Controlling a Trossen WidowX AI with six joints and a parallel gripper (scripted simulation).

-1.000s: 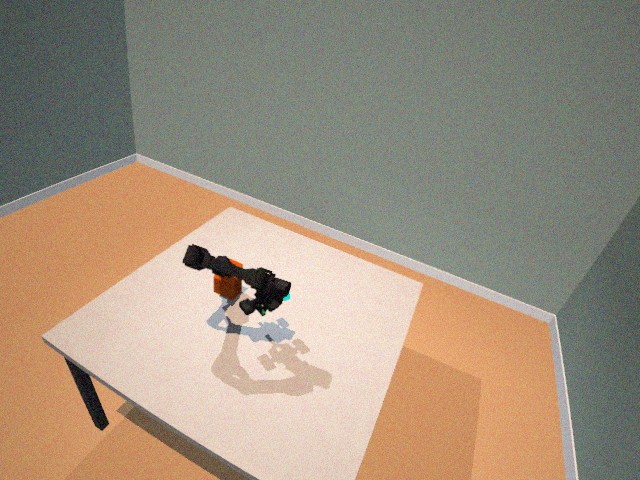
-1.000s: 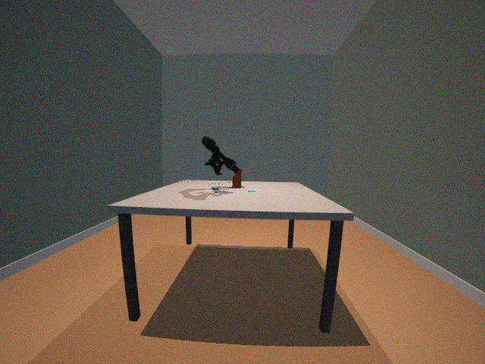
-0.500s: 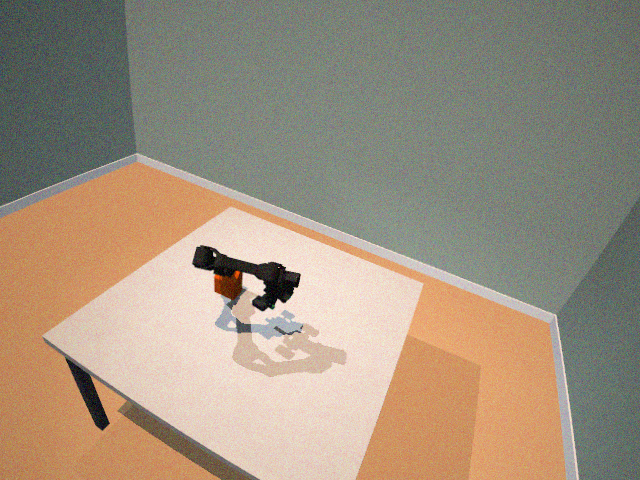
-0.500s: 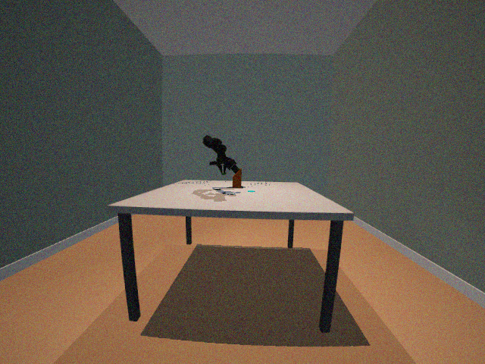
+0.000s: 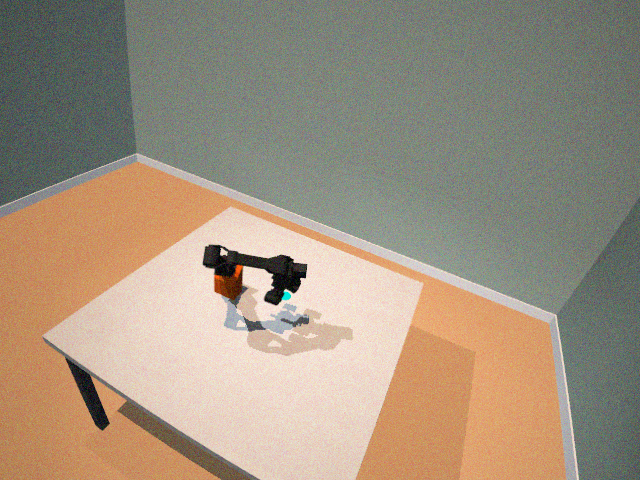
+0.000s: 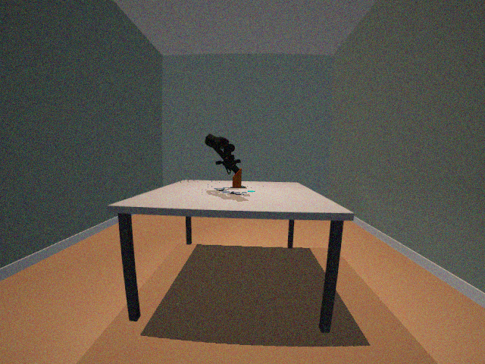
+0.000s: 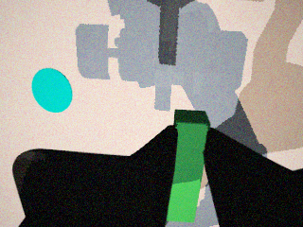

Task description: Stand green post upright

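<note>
The green post [image 7: 188, 161] is a long square bar, seen in the wrist view between my black fingers, held above the table and pointing away from the camera. My gripper [image 7: 189, 134] [image 5: 274, 296] is shut on it. The cyan circle [image 7: 51, 90] [image 5: 286, 296] [image 6: 251, 191] is a flat disc on the table, to the left of the post in the wrist view and apart from it. In the top view the gripper hangs just beside the circle and covers part of it. The post is too small to make out in either the top or the exterior view.
The arm's orange base [image 5: 227, 281] [image 6: 236, 178] stands near the middle of the white table [image 5: 155, 361] [image 6: 293, 199]. Grey and tan shadows of the arm lie on the table in front of the gripper. The table's edges are far from the gripper.
</note>
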